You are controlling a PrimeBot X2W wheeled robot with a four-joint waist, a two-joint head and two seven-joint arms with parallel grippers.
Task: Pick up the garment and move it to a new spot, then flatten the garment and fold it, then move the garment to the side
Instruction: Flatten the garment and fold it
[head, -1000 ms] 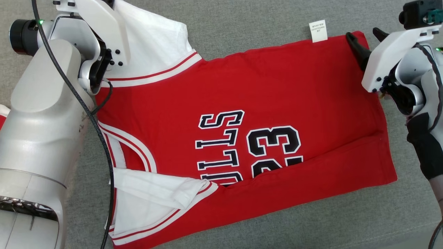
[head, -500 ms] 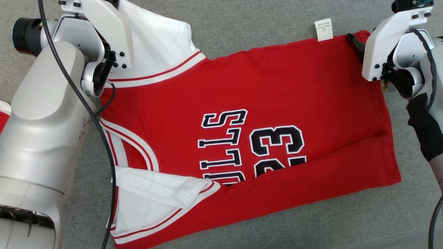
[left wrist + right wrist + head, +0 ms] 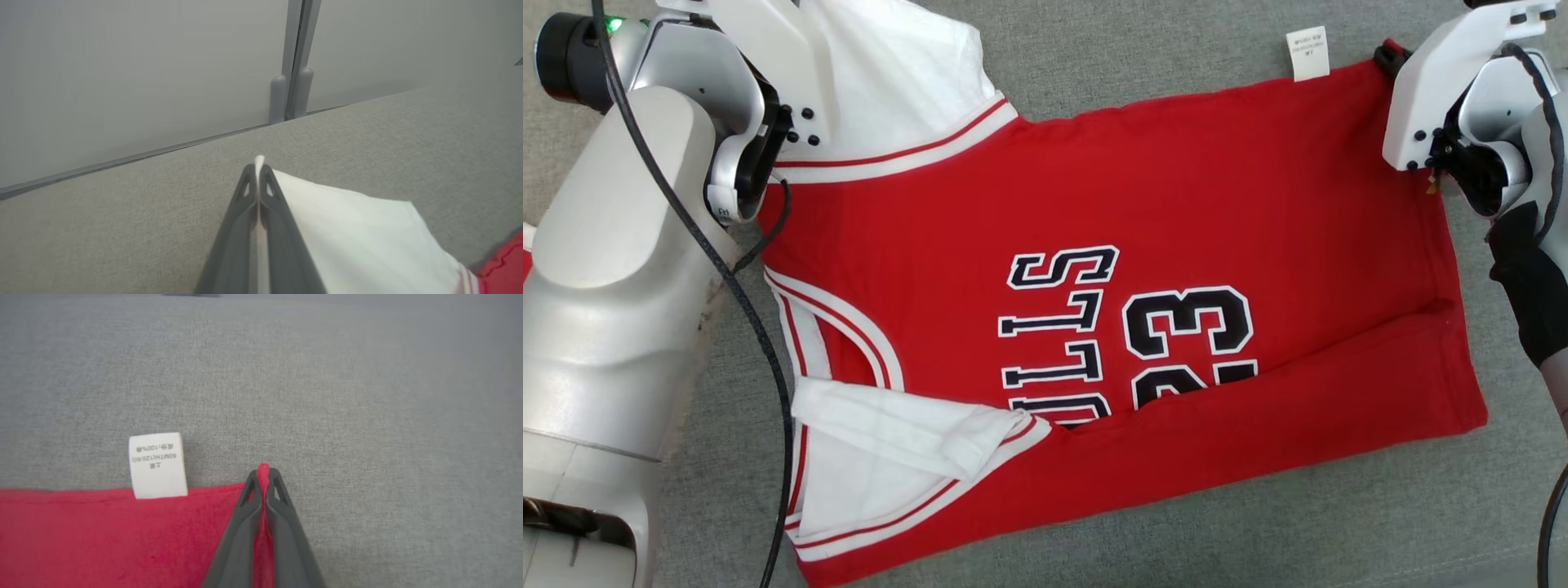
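Red cotton takes up most of the head view: the jersey lies spread, front up, on the grey upholstered surface, with its neck toward our left arm and its hem toward our right. Its near long edge is folded back over the body, covering the lower part of the number 23 and of the black lettering beside it.

The near sleeve is white with red trim and lies crumpled and doubled over at the near left corner. The far sleeve, also white, runs up toward our left wrist.

Our left gripper has its two dark fingers pressed together on the tip of that far sleeve, and a sliver of white cloth pokes out past the fingertips. Beyond it the surface meets a pale panel wall.

Our right gripper is clamped on the far hem corner of the jersey, with a small ridge of red fabric pinched up between its tips. Just beside it, the white care label sticks out from the far edge onto the grey surface.
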